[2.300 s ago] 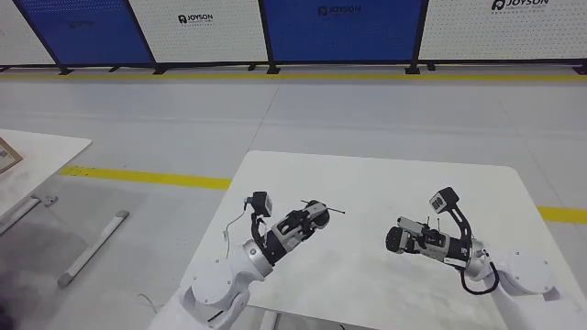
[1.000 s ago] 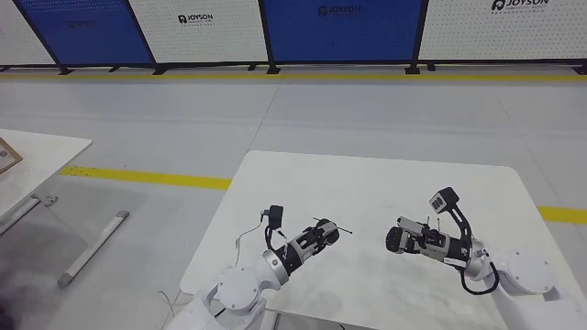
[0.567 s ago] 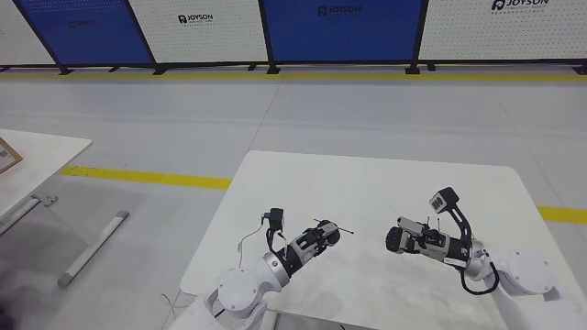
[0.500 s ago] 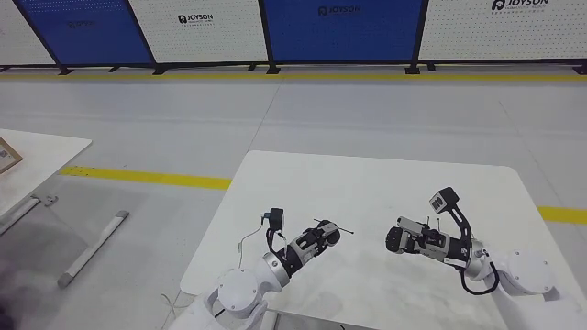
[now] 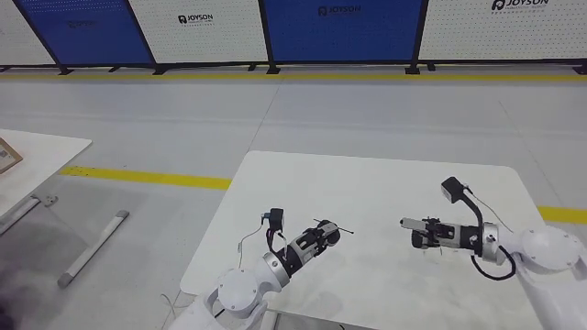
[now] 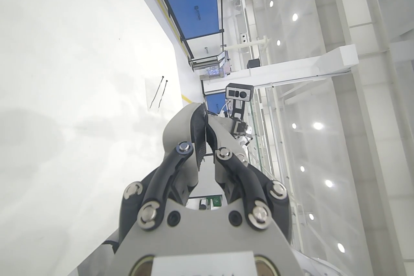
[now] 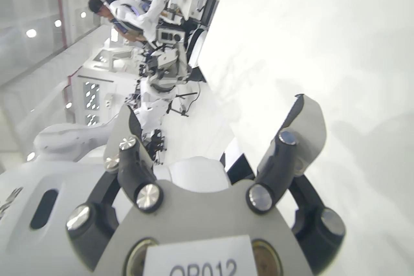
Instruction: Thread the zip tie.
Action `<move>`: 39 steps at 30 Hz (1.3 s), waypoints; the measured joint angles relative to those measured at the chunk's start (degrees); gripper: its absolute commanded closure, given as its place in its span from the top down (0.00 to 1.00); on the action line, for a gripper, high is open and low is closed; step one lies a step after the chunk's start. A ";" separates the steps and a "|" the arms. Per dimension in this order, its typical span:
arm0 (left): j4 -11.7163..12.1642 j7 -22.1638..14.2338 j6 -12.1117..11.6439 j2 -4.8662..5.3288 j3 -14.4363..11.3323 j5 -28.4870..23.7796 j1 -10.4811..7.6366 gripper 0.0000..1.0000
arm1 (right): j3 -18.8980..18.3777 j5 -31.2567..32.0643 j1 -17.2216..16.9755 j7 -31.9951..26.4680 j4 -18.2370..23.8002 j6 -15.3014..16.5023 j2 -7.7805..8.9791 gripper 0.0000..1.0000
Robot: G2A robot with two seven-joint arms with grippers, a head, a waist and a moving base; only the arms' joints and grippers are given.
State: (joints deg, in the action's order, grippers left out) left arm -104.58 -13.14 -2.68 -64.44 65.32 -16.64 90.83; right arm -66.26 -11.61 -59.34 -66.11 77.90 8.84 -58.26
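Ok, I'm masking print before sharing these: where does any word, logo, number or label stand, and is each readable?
White wall panels: a logo wordmark, readable.
Blue wall panels: the same mark, faint.
Sticker on the right gripper: a short code, lower part cut off.
Sticker on the left gripper: no print showing.
Table: none.

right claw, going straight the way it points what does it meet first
Probably the zip tie held in the left claw: the open right claw points across the table at it, though depth is unclear.
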 measured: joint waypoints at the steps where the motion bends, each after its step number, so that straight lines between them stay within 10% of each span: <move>1: 0.00 0.00 0.00 0.00 0.00 0.00 0.00 0.00 | 0.01 -0.52 -0.02 0.32 0.01 0.11 -0.03 1.00; 9: 0.00 0.00 0.00 0.00 0.00 0.00 0.00 0.00 | 0.10 -1.75 -0.22 0.47 0.26 -0.10 0.00 1.00; 18: 0.00 0.00 0.00 0.00 0.00 0.00 0.00 0.00 | -1.49 15.35 3.39 -4.97 2.48 -0.74 1.86 1.00; 24: 0.00 0.00 0.00 0.00 0.00 0.00 0.00 0.00 | 4.23 25.60 9.47 -9.55 -1.68 0.74 1.32 1.00; 39: 0.00 0.00 0.00 0.00 0.00 0.00 0.00 0.00 | 5.93 26.31 11.38 -7.82 -4.42 -0.14 0.88 1.00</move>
State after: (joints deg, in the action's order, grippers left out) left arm -104.58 -13.14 -2.69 -64.44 65.32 -16.64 90.83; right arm -60.33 14.70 -47.96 -73.92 73.48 8.71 -57.37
